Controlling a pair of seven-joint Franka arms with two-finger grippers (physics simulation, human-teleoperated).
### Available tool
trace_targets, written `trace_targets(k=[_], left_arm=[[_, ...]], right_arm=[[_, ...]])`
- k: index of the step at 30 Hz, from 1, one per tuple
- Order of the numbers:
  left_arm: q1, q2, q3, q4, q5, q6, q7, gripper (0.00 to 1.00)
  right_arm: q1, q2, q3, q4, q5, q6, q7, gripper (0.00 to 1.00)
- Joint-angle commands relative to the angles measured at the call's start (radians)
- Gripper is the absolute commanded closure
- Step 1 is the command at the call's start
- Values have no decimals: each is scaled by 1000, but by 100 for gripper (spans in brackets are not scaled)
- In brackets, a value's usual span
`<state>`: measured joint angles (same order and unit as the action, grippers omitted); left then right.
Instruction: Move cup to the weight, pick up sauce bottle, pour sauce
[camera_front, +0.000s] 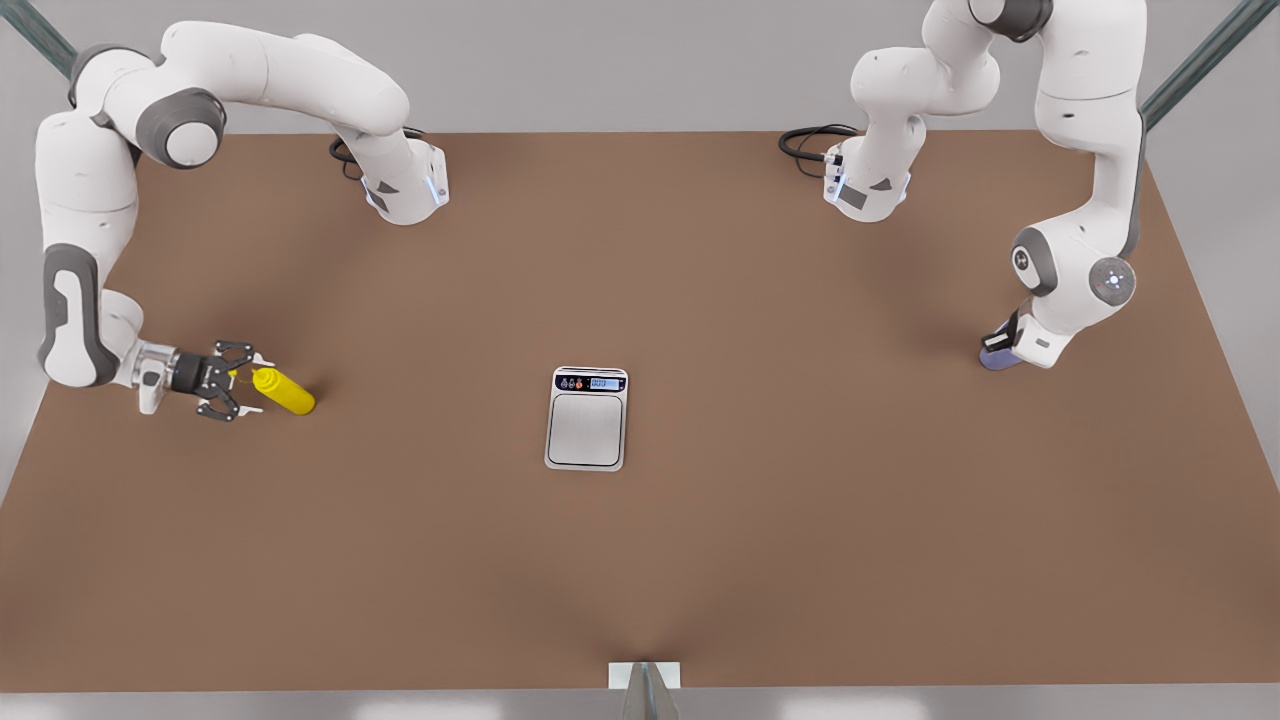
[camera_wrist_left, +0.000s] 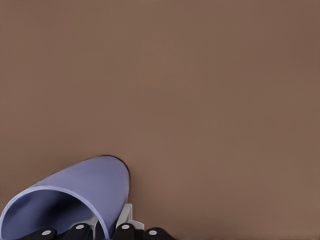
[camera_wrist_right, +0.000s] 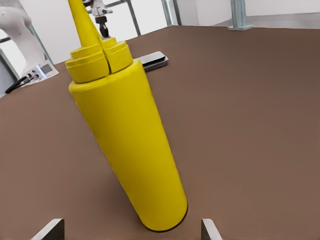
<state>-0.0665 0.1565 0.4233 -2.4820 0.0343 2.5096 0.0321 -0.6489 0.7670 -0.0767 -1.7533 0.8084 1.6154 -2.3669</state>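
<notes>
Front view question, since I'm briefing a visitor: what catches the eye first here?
The bright yellow sauce bottle stands at the front view's left, the right gripper open beside it. The silver weight sits alone mid-table. At the front view's right, the left gripper reaches the lavender cup.

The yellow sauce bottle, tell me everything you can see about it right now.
The sauce bottle is a bright yellow, smooth plastic-looking cylinder with a stepped collar cap and a pointed nozzle. It stands on the brown table at the front view's left, well apart from the scale. The right claw is level with it, fingers open to either side of the body; whether they touch it cannot be told. In the right wrist view it looks tilted, its base on the table between the two fingertips.
</notes>
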Motion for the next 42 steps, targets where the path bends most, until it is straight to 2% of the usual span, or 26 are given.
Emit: trace_targets(k=[1, 9, 13, 26, 27, 35, 37, 42], left_arm=[[0, 0, 0, 0, 1, 0, -1, 79], [-1, -26, -8, 2, 1, -11, -1, 79], [-70, -46, -15, 5, -4, -11, -18, 79], [-159, -34, -113, 91, -57, -58, -161, 79], [-193, -22, -118, 104, -62, -60, -205, 79], [-233, -15, -184, 164, -99, -115, -284, 79], [-250, -12, -196, 178, -111, -123, -307, 79], [-259, 0, -273, 233, -123, -161, -412, 79]], right_arm=[[0, 0, 0, 0, 0, -5, 0, 0], [6, 9, 38, 3, 5, -14, 3, 0], [5, 21, 60, 3, 5, -15, 2, 0], [3, 25, 74, 5, 11, -35, -51, 0], [5, 26, 74, 5, 11, -35, -49, 13], [5, 29, 80, 5, 17, -35, -49, 15], [6, 29, 80, 3, 17, -35, -49, 26], [8, 35, 81, 5, 17, -35, -48, 37]])
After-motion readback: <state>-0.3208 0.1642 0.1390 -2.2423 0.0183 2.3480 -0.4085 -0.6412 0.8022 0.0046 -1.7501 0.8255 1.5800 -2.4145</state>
